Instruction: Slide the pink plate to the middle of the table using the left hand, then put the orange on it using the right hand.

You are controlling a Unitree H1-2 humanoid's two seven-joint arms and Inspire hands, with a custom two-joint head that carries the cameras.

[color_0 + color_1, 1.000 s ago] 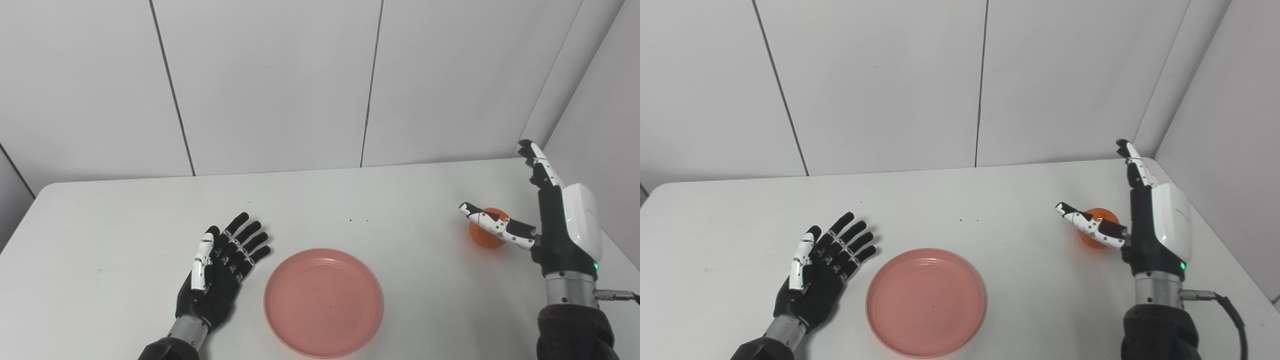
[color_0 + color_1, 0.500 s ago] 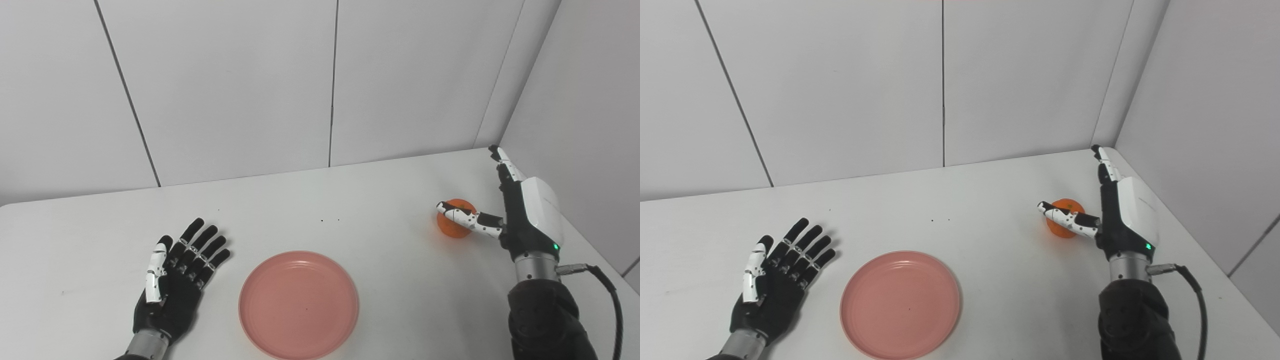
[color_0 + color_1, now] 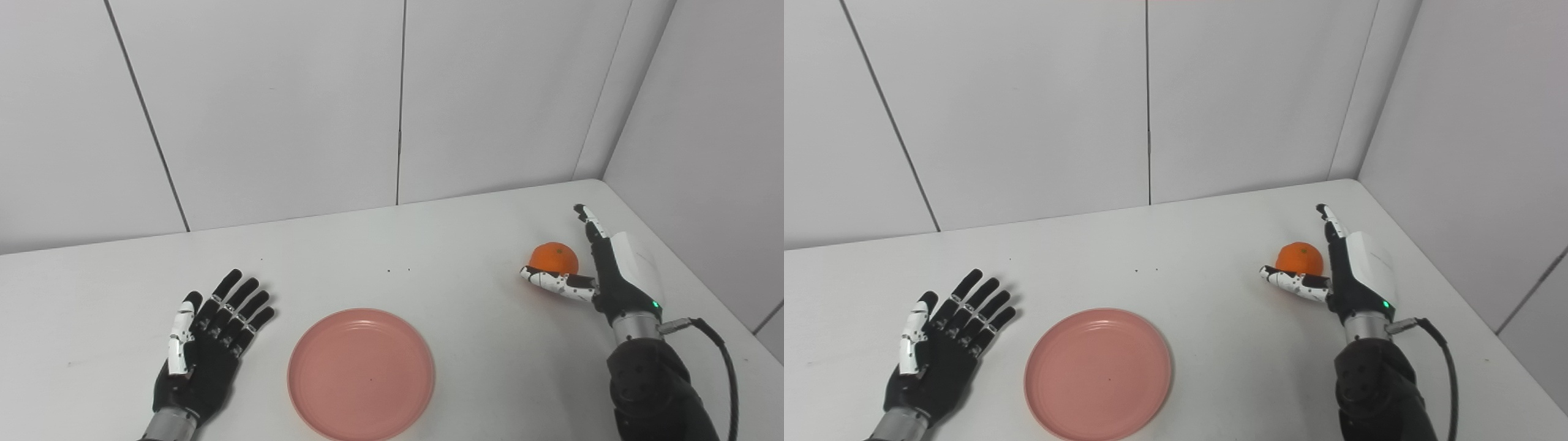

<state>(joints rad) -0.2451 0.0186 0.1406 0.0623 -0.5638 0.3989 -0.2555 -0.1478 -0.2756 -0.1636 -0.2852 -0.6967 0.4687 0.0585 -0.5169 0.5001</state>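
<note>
Your pink plate (image 3: pixel 361 373) sits near the middle of the white table (image 3: pixel 429 257), round, shallow and with nothing on it. The orange (image 3: pixel 554 258) rests on the table well to the right of it, small, round and bright. Your right hand (image 3: pixel 603 266) stands beside it, fingers straight, thumb below the fruit, holding nothing. Your left hand (image 3: pixel 205 349) lies flat, fingers spread, just left of the plate.

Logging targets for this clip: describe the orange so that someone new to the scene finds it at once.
On the white table, look to the far right side near the wall corner. There the right hand stands open on edge, and the orange sits in the crook between thumb and fingers. It is the only small round thing; the pink plate is flat and central.
</note>
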